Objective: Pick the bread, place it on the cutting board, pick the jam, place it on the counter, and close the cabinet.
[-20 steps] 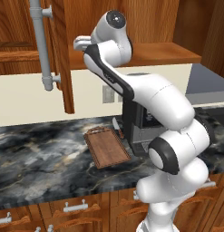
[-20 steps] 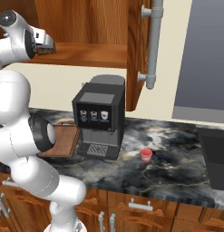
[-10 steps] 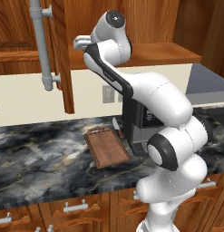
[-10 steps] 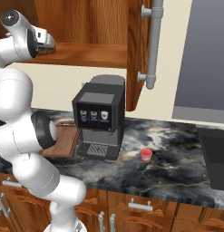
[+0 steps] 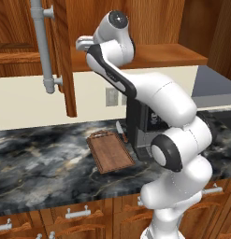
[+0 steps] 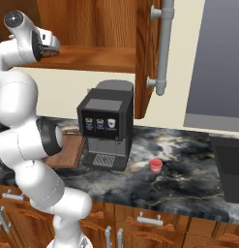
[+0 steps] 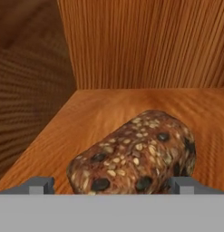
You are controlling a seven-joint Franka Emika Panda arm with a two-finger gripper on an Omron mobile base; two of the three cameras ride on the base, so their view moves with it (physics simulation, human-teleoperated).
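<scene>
The bread (image 7: 136, 154), a dark seeded loaf, lies on the wooden shelf inside the cabinet (image 5: 61, 56). My gripper (image 7: 112, 185) is open, one fingertip on each side of the loaf's near end, not closed on it. From the base the hand (image 5: 82, 44) reaches into the open cabinet at shelf height (image 6: 51, 46). The cutting board (image 5: 110, 151) lies flat on the counter (image 5: 42, 163) below, left of the coffee machine (image 6: 63, 152). A small red container stands on the counter (image 6: 188, 179) right of the machine.
A black coffee machine (image 6: 106, 126) stands on the counter under the shelf. The open cabinet door with its grey tube handle (image 5: 42, 46) juts out left of the hand; from the other side the same handle (image 6: 164, 48) hangs right of the machine. Drawers (image 6: 150, 220) run below the counter.
The arm's upper joints have risen slightly while the hand stays at the shelf. The gripper has stayed open and nothing else has moved.
</scene>
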